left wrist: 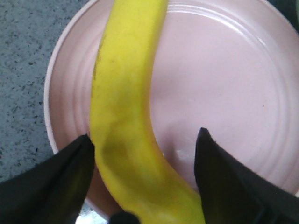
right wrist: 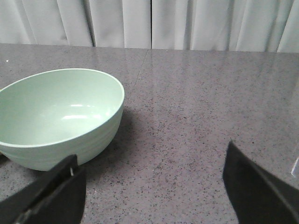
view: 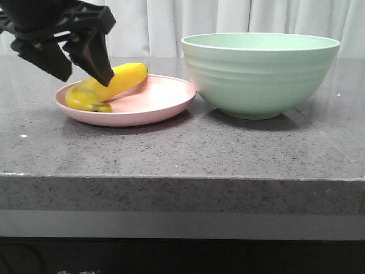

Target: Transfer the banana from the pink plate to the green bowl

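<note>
The yellow banana lies on the pink plate at the left of the table. My left gripper is lowered over the banana's near half, open, with one finger on each side. In the left wrist view the banana runs between the fingers of my left gripper over the plate, close against one finger and apart from the other. The green bowl stands empty just right of the plate. My right gripper is open and empty over bare table beside the bowl.
The grey speckled table has its front edge near the camera. White curtains hang behind. The plate and bowl nearly touch.
</note>
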`<state>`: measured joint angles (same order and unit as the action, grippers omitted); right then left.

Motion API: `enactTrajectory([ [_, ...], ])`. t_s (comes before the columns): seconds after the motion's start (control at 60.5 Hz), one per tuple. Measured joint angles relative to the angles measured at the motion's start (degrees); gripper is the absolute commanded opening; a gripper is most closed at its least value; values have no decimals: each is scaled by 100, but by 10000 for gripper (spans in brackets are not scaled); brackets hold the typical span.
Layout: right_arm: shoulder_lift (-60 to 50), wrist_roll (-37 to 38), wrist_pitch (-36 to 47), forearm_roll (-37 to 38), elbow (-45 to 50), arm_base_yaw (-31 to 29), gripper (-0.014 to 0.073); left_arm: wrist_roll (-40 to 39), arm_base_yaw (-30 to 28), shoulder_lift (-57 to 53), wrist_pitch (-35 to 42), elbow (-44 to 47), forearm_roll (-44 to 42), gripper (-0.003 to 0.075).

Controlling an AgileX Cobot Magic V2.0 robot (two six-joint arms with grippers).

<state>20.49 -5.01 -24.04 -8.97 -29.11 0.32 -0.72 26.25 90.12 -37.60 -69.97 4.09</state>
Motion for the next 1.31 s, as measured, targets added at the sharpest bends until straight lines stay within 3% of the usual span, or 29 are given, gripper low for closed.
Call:
enactTrajectory([
  [0.397, 0, -8, -11, 12, 0, 0, 612, 0, -24, 230, 291, -22, 9, 447],
  [0.628, 0, -8, -31, 12, 0, 0, 612, 0, -67, 443, 328, -22, -1, 515],
  [0.893, 0, -8, -44, 12, 0, 0, 612, 0, -67, 553, 338, -22, -1, 510],
  [1.207, 0, -8, -44, 12, 0, 0, 612, 0, -70, 553, 455, -22, 7, 239],
  [1.306, 0, -8, -44, 12, 0, 0, 612, 4, -70, 553, 520, -22, 7, 206],
])
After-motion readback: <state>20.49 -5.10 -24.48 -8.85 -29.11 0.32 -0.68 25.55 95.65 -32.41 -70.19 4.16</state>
